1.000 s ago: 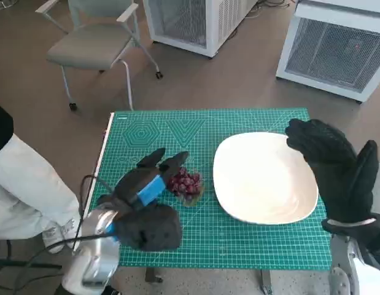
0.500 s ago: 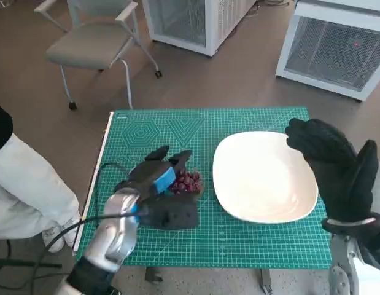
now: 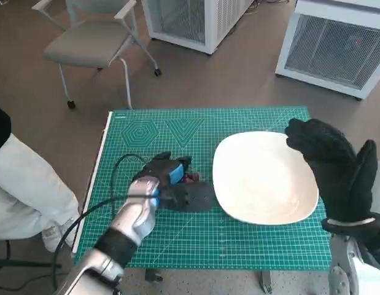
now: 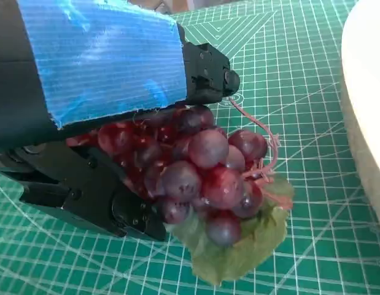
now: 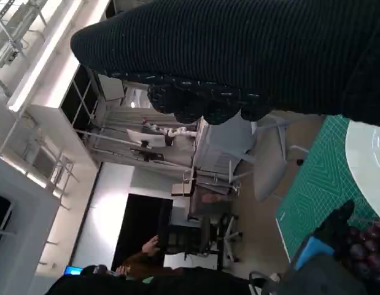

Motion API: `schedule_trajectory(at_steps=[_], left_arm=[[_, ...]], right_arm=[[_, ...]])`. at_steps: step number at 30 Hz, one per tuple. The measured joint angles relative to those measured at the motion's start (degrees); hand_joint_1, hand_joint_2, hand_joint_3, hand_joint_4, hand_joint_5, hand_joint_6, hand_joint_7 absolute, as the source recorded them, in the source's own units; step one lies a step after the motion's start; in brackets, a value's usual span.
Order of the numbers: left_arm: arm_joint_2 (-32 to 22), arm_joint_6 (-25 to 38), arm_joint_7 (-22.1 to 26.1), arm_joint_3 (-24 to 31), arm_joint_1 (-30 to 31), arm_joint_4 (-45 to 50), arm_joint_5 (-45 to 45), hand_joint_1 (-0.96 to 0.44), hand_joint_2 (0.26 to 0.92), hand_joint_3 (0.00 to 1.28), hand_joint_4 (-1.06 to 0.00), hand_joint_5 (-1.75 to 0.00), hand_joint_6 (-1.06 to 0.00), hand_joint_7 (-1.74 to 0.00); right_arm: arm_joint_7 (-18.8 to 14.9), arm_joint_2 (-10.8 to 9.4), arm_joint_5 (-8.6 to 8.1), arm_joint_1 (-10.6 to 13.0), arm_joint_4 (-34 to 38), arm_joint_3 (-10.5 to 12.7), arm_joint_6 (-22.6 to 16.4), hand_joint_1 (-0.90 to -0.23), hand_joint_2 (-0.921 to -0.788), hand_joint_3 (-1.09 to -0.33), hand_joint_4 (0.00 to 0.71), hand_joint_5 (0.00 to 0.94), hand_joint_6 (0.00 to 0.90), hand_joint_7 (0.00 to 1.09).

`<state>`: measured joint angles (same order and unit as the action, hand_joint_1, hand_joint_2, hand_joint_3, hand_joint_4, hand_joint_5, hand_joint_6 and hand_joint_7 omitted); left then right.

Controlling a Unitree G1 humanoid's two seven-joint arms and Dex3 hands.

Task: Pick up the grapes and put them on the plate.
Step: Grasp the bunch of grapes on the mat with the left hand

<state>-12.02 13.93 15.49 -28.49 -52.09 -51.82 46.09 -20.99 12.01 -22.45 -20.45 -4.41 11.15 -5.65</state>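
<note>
On the green mat [image 3: 251,243], left hand [image 3: 168,178] grips grapes [image 4: 205,169].

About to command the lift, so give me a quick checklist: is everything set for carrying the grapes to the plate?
1. Left hand closed around the bunch of dark red grapes: ok, fingers wrap it on both sides.
2. Grapes off the green cutting mat: cannot tell; the leaf looks to be touching it.
3. Round white plate holds nothing: ok.
4. Right hand out of the way: not ok, it hangs over the plate's right edge.
5. Path from grapes to plate free: ok.
</note>
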Motion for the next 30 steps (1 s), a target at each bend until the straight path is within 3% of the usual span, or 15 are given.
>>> schedule_trajectory(at_steps=[11, 13, 16, 19, 26, 28, 30], left_arm=[[1.07, -1.98, -0.41, -1.65, -2.94, -5.81, -1.04, 0.22, 0.869, 0.08, -0.08, -0.01, -0.23, -0.01], [1.08, -2.5, -0.78, -1.88, -3.07, -6.19, -1.23, 0.23, 0.848, 0.13, -0.09, -0.01, -0.25, -0.01], [1.07, -3.26, -1.37, -2.06, -3.17, -6.66, -1.51, 0.23, 0.745, 0.34, -0.11, 0.0, -0.27, 0.0], [1.07, -4.03, -2.0, -2.13, -3.36, -7.4, -1.86, 0.23, 0.692, 0.46, -0.12, -0.01, -0.28, 0.0], [1.1, -5.3, -3.4, -2.17, -3.96, -9.42, -2.3, 0.22, 0.674, 0.54, -0.16, -0.01, -0.3, -0.01], [1.12, -5.53, -3.82, -2.17, -4.19, -10.1, -2.45, 0.21, 0.682, 0.54, -0.21, -0.03, -0.32, -0.01], [1.15, -5.68, -4.21, -2.17, -4.36, -10.63, -2.62, 0.2, 0.717, 0.49, -0.28, -0.22, -0.34, -0.01]], right_arm=[[0.0, 0.2, -0.01, 0.64, -0.28, 0.19, 0.09, -0.321, -0.921, -0.602, 0.362, 0.919, 0.255, 1.04], [0.01, 0.26, -0.01, 0.72, -0.3, 0.22, 0.09, -0.321, -0.921, -0.603, 0.362, 0.919, 0.255, 1.04], [0.01, 0.28, -0.01, 0.78, -0.3, 0.26, 0.09, -0.321, -0.921, -0.604, 0.361, 0.92, 0.255, 1.04], [0.02, 0.28, 0.02, 0.8, -0.3, 0.25, 0.09, -0.321, -0.921, -0.604, 0.361, 0.921, 0.255, 1.04], [0.17, 0.27, 0.1, 0.81, -0.3, 0.18, 0.09, -0.321, -0.921, -0.604, 0.361, 0.921, 0.255, 1.04], [0.2, 0.26, 0.1, 0.81, -0.3, 0.14, 0.09, -0.321, -0.921, -0.604, 0.361, 0.92, 0.255, 1.04], [0.21, 0.26, 0.1, 0.81, -0.29, 0.14, 0.09, -0.321, -0.921, -0.604, 0.361, 0.92, 0.255, 1.04]])
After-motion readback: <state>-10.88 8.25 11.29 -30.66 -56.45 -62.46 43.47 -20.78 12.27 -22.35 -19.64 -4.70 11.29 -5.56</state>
